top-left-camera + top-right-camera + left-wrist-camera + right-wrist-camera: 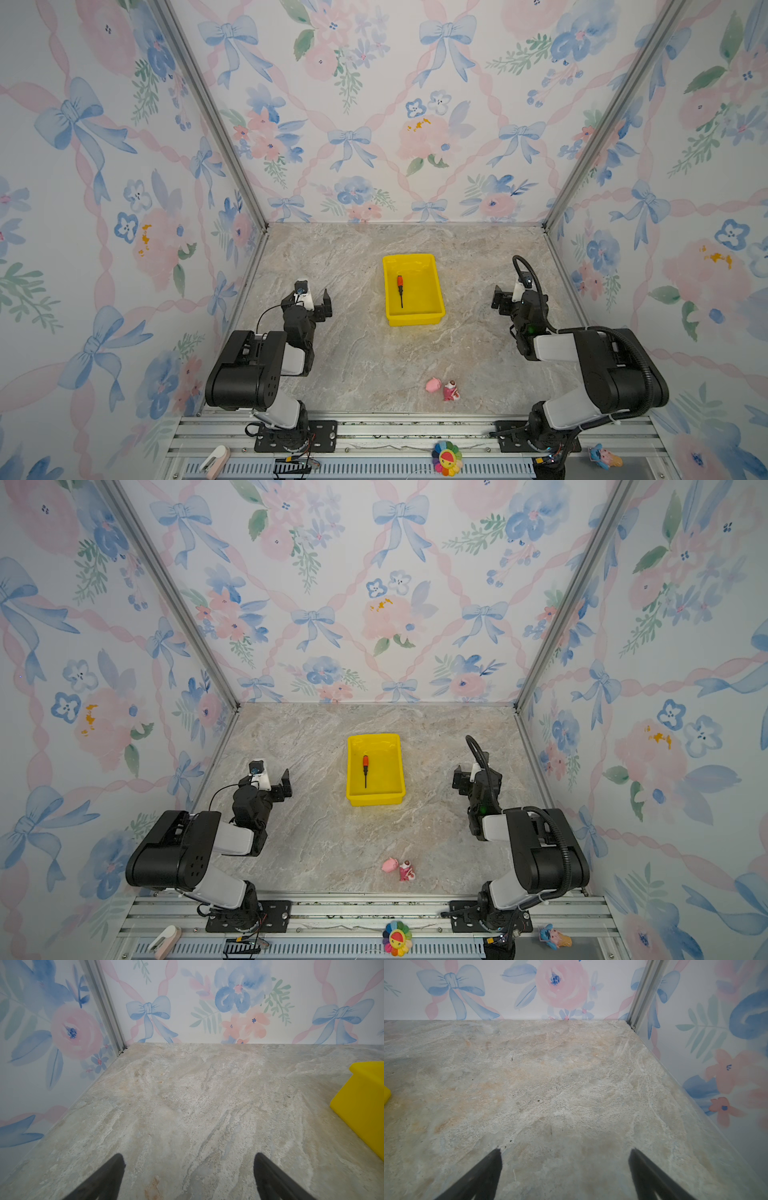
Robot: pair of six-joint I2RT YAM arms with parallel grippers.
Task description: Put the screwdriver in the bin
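The screwdriver (400, 289) (365, 769), with its orange-red handle and thin dark shaft, lies flat inside the yellow bin (422, 291) (386, 771) at the middle of the marble table, handle toward the back wall. My left gripper (322, 305) (282, 785) (189, 1155) hovers left of the bin, open, with nothing but bare marble between its fingers. A side of the bin (365, 1105) shows in the left wrist view. To the bin's right my right gripper (500, 301) (459, 781) (565, 1150) is open and holds nothing. One corner of the bin (386, 1095) shows in the right wrist view.
Two small pink toy figures (433, 385) (451, 390) lie near the table's front edge. Floral walls close the table on three sides. On the front rail sit a rainbow flower toy (446, 457), a blue toy (604, 457) and a white clip-like object (214, 457).
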